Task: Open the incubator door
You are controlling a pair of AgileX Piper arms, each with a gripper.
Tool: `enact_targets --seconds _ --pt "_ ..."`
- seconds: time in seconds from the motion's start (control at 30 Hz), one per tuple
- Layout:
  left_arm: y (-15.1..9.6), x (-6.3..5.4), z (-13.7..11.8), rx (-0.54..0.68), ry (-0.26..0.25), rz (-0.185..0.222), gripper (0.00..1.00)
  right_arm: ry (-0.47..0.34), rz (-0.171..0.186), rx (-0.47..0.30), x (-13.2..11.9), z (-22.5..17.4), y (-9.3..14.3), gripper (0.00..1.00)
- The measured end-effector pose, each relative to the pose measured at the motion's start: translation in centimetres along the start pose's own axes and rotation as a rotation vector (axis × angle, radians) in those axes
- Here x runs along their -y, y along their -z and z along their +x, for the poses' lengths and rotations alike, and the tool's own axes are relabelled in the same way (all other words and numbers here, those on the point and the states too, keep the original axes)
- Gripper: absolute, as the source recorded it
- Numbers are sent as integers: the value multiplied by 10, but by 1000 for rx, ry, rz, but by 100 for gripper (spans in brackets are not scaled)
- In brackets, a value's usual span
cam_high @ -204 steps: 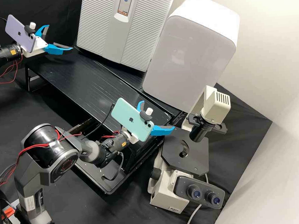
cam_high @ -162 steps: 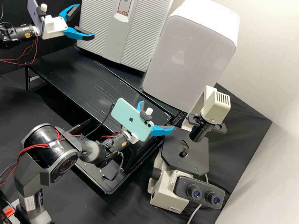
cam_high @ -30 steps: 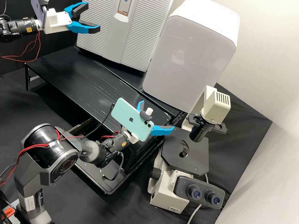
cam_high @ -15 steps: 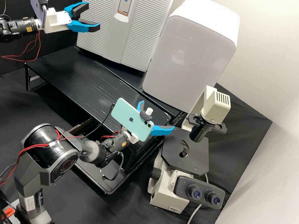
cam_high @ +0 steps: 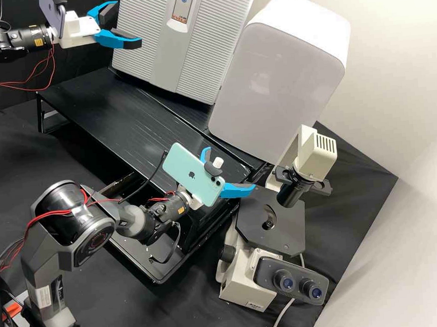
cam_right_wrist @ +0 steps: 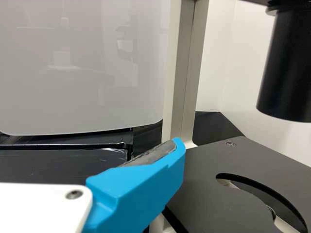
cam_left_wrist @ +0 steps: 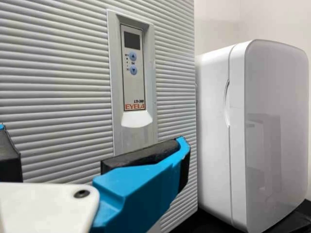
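The grey ribbed incubator (cam_high: 196,44) stands at the top of the high view, its door shut. Left of its front, my left gripper (cam_high: 126,25) is open with nothing between its fingers. In the left wrist view, the incubator's door (cam_left_wrist: 63,92) faces the open left gripper (cam_left_wrist: 92,154), and a pale recess (cam_left_wrist: 136,119) lies below the control panel (cam_left_wrist: 133,68). My right gripper (cam_high: 230,169) is open and empty between the black stand and the microscope. One blue finger of the right gripper (cam_right_wrist: 90,153) shows in the right wrist view.
A white rounded cabinet (cam_high: 273,88) stands right of the incubator. The microscope (cam_high: 271,225) is beside the right gripper, its tall head near the cabinet. A black raised shelf (cam_high: 119,116) spans the space before the incubator. Phones are mounted on both grippers.
Over the earlier frames my left gripper turned and came rightward and up in view, in front of the incubator. Since half a second ago it has shifted slightly back left. The right arm has stayed still.
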Motion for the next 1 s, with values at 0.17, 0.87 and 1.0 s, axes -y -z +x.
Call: enact_targets --seconds 0.17,0.87,1.0 --pt "7 -2 -2 -27 0 2 100 0 0 0 0 0 0 100" --pt "50 3 -13 -157 18 15 100 0 0 0 0 0 0 100" --pt "52 -1 1 -124 17 30 100 0 0 0 0 0 0 100"
